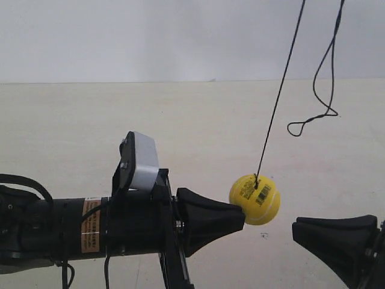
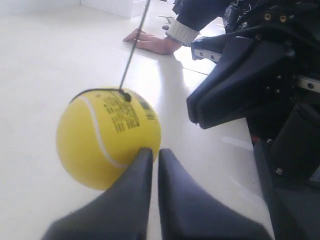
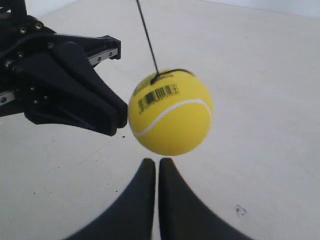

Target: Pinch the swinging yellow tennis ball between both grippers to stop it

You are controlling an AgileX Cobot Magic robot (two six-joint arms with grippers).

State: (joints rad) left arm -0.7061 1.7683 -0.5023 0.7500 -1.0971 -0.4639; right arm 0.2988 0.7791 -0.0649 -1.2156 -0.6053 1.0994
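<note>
The yellow tennis ball (image 2: 107,137) is touching the tip of the left gripper (image 2: 151,155) and hanging just beyond the right gripper (image 3: 154,162), both with jaws pressed together.

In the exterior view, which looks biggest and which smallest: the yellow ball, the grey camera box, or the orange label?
1-2. yellow tennis ball and grey camera box: about alike, too close to rank.
3. orange label: clearly smallest.

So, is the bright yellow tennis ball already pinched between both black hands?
No, only the left hand touches the yellow tennis ball; the right hand stands apart.
</note>
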